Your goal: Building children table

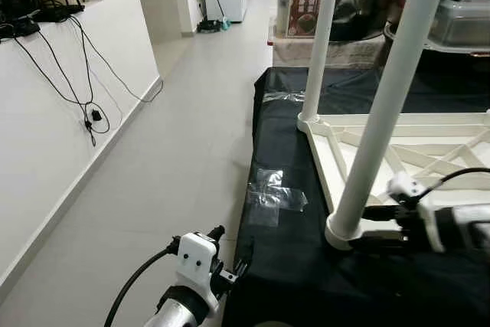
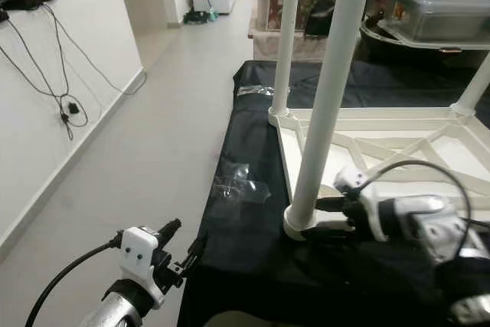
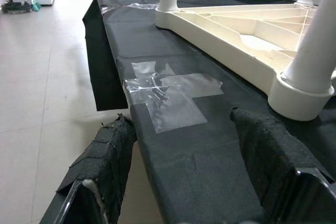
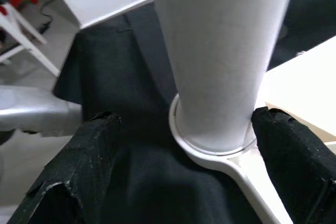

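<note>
right pincer open around table leg

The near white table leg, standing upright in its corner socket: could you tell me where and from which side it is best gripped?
Grip the near table leg low on its round shaft, just above the socket collar, coming in level from the robot's right. The shaft is straight and upright, and the right end effector already sits open at that height, one finger on each side.
</note>
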`<state>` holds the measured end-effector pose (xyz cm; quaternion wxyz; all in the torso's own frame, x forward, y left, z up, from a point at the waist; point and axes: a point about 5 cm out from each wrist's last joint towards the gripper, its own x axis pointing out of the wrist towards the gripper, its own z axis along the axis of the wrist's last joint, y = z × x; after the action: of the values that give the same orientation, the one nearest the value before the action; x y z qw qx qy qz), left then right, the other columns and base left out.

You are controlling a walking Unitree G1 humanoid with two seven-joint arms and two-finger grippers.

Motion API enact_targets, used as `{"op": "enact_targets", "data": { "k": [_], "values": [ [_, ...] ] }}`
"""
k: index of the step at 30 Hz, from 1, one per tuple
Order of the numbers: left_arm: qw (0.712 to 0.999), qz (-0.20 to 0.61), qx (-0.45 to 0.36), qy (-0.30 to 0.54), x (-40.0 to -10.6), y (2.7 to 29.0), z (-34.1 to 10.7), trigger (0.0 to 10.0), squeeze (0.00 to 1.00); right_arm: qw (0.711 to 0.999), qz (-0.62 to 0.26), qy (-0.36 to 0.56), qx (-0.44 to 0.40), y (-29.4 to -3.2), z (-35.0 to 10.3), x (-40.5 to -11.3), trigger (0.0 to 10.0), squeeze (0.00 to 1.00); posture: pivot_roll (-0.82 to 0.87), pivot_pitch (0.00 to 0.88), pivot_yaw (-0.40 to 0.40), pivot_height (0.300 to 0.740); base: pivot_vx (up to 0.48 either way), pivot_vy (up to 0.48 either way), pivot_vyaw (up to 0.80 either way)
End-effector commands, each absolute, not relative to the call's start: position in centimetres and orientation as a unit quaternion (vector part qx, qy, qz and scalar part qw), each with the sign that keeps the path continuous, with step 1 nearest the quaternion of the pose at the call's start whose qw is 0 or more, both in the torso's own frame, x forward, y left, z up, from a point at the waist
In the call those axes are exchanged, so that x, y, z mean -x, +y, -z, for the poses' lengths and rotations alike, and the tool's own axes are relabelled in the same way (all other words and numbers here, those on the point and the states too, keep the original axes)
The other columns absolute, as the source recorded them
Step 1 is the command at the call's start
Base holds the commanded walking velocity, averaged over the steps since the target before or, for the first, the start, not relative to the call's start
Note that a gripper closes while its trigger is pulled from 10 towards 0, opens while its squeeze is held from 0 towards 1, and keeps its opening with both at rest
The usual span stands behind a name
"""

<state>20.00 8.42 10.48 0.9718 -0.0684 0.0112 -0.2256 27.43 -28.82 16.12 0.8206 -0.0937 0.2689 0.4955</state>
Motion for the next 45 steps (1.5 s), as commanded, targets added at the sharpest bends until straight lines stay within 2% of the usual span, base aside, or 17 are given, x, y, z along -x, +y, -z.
{"op": "enact_targets", "data": {
  "k": [1, 2, 4, 5, 6, 7, 9, 14, 16, 18, 19, 20, 22, 33, 36, 38, 45],
  "values": [
    [0.972, 0.225, 0.065, 0.023, -19.9, 8.6, -10.0, 10.0, 0.0, 0.822, -0.509, 0.249, 0.059, -28.2, -15.6, -27.3, 10.0, 0.0, -0.02, 0.0, 0.009, 0.74, 0.0, 0.0, 0.0],
    [0.972, 0.225, 0.065, 0.023, -19.9, 8.6, -10.0, 10.0, 0.0, 0.822, -0.509, 0.249, 0.059, -28.2, -15.6, -27.3, 10.0, 0.0, -0.02, 0.0, 0.009, 0.74, 0.0, 0.0, 0.0],
    [0.972, 0.225, 0.064, 0.023, -19.9, 8.6, -10.0, 10.0, 0.0, 0.852, -0.471, 0.223, 0.052, -28.1, -15.2, -28.2, 10.0, 0.0, -0.02, 0.0, 0.009, 0.74, 0.0, 0.0, 0.0],
    [0.972, 0.225, 0.064, 0.023, -19.9, 8.6, -10.0, 10.0, 0.0, 0.852, -0.471, 0.223, 0.052, -28.1, -15.2, -28.2, 10.0, 0.0, -0.02, 0.0, 0.009, 0.74, 0.0, 0.0, 0.0],
    [0.972, 0.225, 0.064, 0.023, -20.0, 8.6, -10.0, 10.0, 0.0, 0.872, -0.442, 0.207, 0.045, -28.0, -14.9, -28.9, 10.0, 0.0, -0.02, 0.0, 0.009, 0.74, 0.0, 0.0, 0.0],
    [0.972, 0.225, 0.064, 0.023, -20.0, 8.6, -10.0, 10.0, 0.0, 0.872, -0.442, 0.207, 0.045, -28.0, -14.9, -28.9, 10.0, 0.0, -0.02, 0.0, 0.009, 0.74, 0.0, 0.0, 0.0],
    [0.972, 0.226, 0.063, 0.023, -20.0, 8.6, -10.0, 10.0, 0.0, 0.898, -0.402, 0.179, 0.033, -27.5, -14.5, -29.6, 10.0, 0.0, -0.02, 0.0, 0.009, 0.74, 0.0, 0.0, 0.0],
    [0.972, 0.225, 0.061, 0.024, -20.0, 8.6, -9.9, 10.0, 0.0, 0.917, -0.365, 0.158, 0.024, -27.1, -13.7, -29.5, 10.0, 0.0, -0.02, 0.0, 0.014, 0.74, 0.0, 0.0, 0.0],
    [0.972, 0.225, 0.06, 0.025, -20.0, 8.5, -9.9, 10.0, 0.0, 0.922, -0.355, 0.155, 0.022, -27.1, -13.4, -29.4, 10.0, 0.0, -0.02, 0.0, 0.014, 0.74, 0.0, 0.0, 0.0],
    [0.972, 0.227, 0.06, 0.025, -20.0, 8.5, -9.9, 10.0, 0.0, 0.879, -0.436, 0.193, -0.006, -26.9, -13.0, -27.4, 10.0, 0.0, -0.02, 0.0, 0.014, 0.74, 0.0, 0.0, 0.0],
    [0.972, 0.227, 0.06, 0.025, -20.0, 8.5, -9.9, 10.0, 0.0, 0.879, -0.436, 0.193, -0.006, -26.9, -13.0, -27.4, 10.0, 0.0, -0.02, 0.0, 0.014, 0.74, 0.0, 0.0, 0.0],
    [0.972, 0.228, 0.059, 0.026, -20.0, 8.5, -9.9, 10.0, 0.0, 0.857, -0.47, 0.211, -0.012, -26.9, -12.9, -26.5, 10.0, 0.0, -0.02, 0.0, 0.014, 0.74, 0.0, 0.0, 0.0],
    [0.971, 0.229, 0.06, 0.024, -19.9, 8.5, -9.9, 10.0, 0.0, 0.847, -0.484, 0.221, -0.015, -27.1, -12.8, -26.1, 10.0, 0.0, -0.02, 0.0, 0.014, 0.74, 0.0, 0.0, 0.0],
    [0.971, 0.228, 0.061, 0.024, -19.9, 8.6, -9.9, 10.0, 0.0, 0.846, -0.485, 0.224, -0.014, -27.2, -12.8, -26.0, 10.0, 0.0, -0.02, 0.0, 0.014, 0.74, 0.0, 0.0, 0.0],
    [0.971, 0.228, 0.061, 0.023, -19.9, 8.6, -9.9, 10.0, 0.0, 0.853, -0.473, 0.218, -0.015, -27.5, -12.8, -26.3, 10.0, 0.0, -0.02, 0.0, 0.012, 0.74, 0.0, 0.0, 0.0],
    [0.971, 0.228, 0.061, 0.023, -19.9, 8.6, -9.9, 10.0, 0.0, 0.899, -0.417, 0.131, -0.011, -28.4, -14.7, -28.3, 10.0, 0.0, -0.02, 0.0, 0.011, 0.74, -0.368, 0.0, 0.0],
    [0.971, 0.229, 0.061, 0.023, -19.9, 8.6, -9.9, 10.0, 0.0, 0.926, -0.373, 0.062, -0.005, -28.4, -15.8, -29.4, 10.0, 0.0, -0.02, 0.0, 0.013, 0.74, -0.421, 0.0, 0.0]
  ]
}}
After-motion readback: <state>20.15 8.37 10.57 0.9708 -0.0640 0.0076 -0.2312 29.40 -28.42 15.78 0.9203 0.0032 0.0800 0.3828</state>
